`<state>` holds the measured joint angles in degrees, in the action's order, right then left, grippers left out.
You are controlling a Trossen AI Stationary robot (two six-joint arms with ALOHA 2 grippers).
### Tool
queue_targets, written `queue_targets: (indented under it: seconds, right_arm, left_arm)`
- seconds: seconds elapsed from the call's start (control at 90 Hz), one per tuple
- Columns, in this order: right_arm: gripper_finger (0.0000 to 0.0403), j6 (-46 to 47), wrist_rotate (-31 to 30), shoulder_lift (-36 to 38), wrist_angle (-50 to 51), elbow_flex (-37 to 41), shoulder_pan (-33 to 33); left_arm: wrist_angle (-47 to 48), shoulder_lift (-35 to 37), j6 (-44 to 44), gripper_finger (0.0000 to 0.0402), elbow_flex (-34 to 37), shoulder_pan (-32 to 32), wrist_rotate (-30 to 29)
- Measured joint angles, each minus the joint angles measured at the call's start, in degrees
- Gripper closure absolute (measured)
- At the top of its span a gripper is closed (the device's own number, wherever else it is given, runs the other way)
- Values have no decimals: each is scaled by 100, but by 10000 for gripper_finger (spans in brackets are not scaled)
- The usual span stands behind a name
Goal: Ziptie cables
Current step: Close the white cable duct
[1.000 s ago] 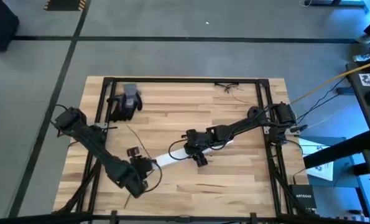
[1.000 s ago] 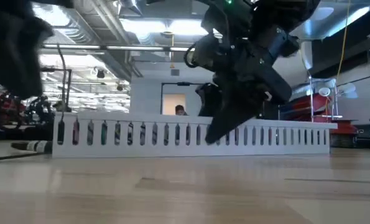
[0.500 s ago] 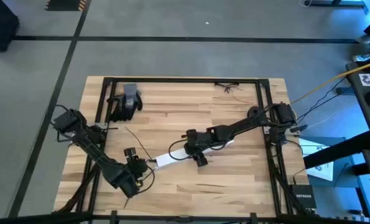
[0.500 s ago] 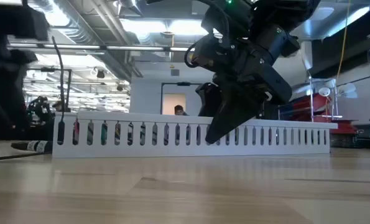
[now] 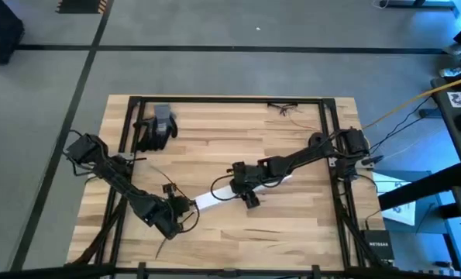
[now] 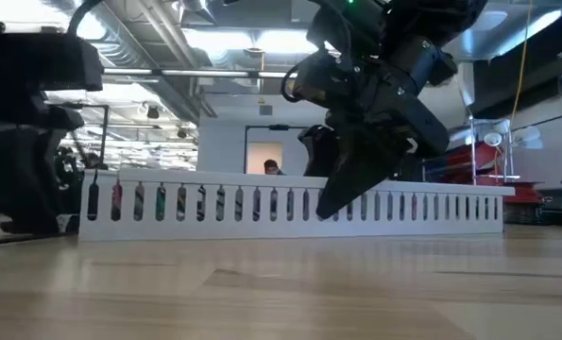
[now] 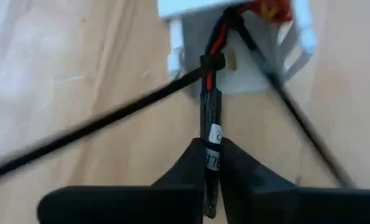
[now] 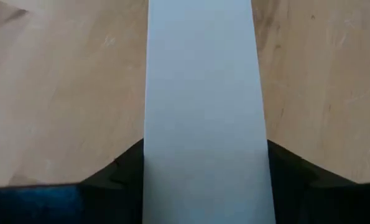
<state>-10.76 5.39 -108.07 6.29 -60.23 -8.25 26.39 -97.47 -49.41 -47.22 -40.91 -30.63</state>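
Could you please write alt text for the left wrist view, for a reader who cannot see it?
The left gripper has its fingers shut on the cables, a dark bundle with a red strand running into a white slotted duct on the wooden table. A black zip tie wraps the bundle, its tail trailing aside.

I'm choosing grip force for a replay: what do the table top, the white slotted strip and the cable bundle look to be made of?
Table top: pale wooden planks, matt, visible grain and joints. White slotted strip: probably rigid plastic, smooth, with evenly cut slots. Cables: thin red and black insulated wires, likely a soft plastic jacket, with a printed label; the left gripper is shut on them. The right gripper straddles the strip.
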Motion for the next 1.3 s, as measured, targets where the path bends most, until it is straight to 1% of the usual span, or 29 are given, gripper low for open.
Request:
queue_targets:
  seconds: [0.067,0.178,0.3,0.378,0.5,0.611,0.678,0.722,0.733,0.789,0.822,0.856,0.989,1.111,1.2,1.3]
  right_arm:
    - [189,-2,-4,0,0,0,-4]
    - [189,-5,-15,0,-5,0,-4]
    - [189,-9,0,-26,-29,0,-4]
    - [189,23,16,-75,-37,0,-2]
    - [189,3,14,-79,9,0,2]
    - [189,4,19,-85,19,2,5]
    - [189,49,15,-90,22,1,6]
    - [189,17,34,-104,-90,-20,7]
    - [189,65,5,-112,-101,-34,7]
    - [189,124,-75,-115,-112,-23,5]
    - [189,85,-22,-111,-130,-22,13]
    - [189,34,19,-118,-175,-24,14]
    - [189,9,135,-116,-173,-4,-3]
    - [189,-51,210,-105,-104,11,0]
    - [189,-47,225,-105,-86,13,2]
    - [189,-29,216,-105,-119,13,2]
  left_arm:
    - [-135,-2,-97,388,-28,16,45]
    - [-678,-18,-27,392,-57,60,132]
    - [-785,-24,102,392,-48,219,104]
    - [-780,-24,266,392,-48,372,101]
    - [-819,-23,792,392,-46,599,55]
    - [-782,-22,1099,393,-63,658,3]
    - [-333,-20,1092,393,-205,650,-127]
    - [-90,-19,980,396,-289,640,-539]
    - [-41,-18,940,396,-324,647,-554]
    - [100,-9,904,396,-379,644,-652]
    - [101,-11,937,396,-385,635,-785]
    - [50,-11,957,396,-391,627,-787]
    - [-607,-77,1133,397,-247,726,-501]
    - [-1768,-266,1303,395,77,711,-560]
    - [-2333,-343,1229,380,312,704,-586]
    - [-2564,-356,996,354,419,686,-714]
